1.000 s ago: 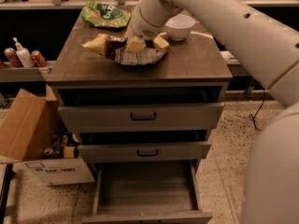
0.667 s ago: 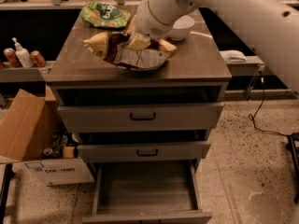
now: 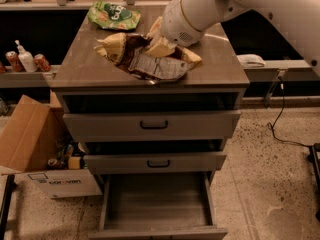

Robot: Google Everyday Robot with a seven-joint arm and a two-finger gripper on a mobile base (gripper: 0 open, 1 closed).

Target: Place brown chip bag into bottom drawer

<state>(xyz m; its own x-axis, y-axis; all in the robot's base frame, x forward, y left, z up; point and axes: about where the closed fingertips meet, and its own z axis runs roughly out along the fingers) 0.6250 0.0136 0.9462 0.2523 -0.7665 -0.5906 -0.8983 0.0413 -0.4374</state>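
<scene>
The brown chip bag (image 3: 150,59) hangs crumpled in my gripper (image 3: 159,46), just above the front of the cabinet top (image 3: 80,66). Its yellow ends and pale printed back show. My gripper is shut on the bag from above, and the white arm reaches in from the upper right. The bottom drawer (image 3: 156,201) stands pulled open below, with a plain grey inside and nothing in it.
A green chip bag (image 3: 114,15) lies at the back of the cabinet top. The two upper drawers (image 3: 154,125) are slightly open. A cardboard box (image 3: 42,151) stands on the floor at left. Cans and a bottle (image 3: 25,60) sit on a shelf at left. A cable (image 3: 277,111) trails at right.
The bag has been lifted off the cabinet top and carried toward the front edge. The arm has swung with it. The white bowl behind is now hidden.
</scene>
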